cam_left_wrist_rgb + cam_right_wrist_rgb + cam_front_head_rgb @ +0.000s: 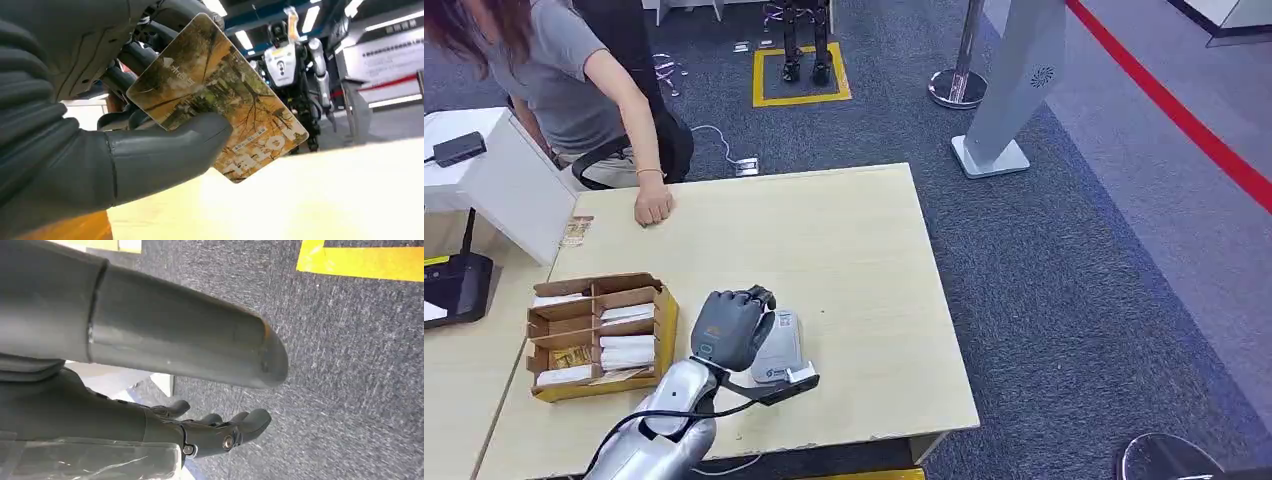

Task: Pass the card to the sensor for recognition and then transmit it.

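Orange-brown autumn-tree card, grey hand, pale wood table, blue-grey carpet

Card print shows upside down — large letters, unreadable

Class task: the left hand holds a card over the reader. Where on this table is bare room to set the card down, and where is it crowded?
Free: the wide stretch of table right of the reader, and the middle between the person's hand and the left hand with its card. Crowded: the left side, where the box sits close beside the reader.
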Tool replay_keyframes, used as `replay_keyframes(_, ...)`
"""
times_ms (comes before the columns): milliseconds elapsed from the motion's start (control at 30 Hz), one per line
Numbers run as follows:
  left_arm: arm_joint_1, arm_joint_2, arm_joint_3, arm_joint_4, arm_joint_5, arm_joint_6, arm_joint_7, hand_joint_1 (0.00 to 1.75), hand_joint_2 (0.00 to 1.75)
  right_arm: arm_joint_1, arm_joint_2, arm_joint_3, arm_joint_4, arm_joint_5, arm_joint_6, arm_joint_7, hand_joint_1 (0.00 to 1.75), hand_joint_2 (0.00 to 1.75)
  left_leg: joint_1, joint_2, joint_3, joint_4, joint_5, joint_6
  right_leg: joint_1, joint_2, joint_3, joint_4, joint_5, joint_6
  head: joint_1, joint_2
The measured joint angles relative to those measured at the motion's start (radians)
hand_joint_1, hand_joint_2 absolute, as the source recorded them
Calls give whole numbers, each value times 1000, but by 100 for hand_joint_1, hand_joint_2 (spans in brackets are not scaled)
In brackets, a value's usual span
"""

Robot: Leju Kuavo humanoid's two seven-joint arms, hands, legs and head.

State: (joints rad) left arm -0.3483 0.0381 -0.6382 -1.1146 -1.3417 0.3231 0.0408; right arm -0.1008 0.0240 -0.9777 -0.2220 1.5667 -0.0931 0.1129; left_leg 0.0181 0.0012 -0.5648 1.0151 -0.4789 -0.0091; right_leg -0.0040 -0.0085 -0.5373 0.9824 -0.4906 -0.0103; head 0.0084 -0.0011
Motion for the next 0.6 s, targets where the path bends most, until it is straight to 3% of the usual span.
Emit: replay_keyframes(600,-117,16,-122,203,-37,-143,27,175,175,-2,-6,14,0,-16,3,10,0,0,0,0,0,0,0,0,0,0,0,0,0,0,0,0)
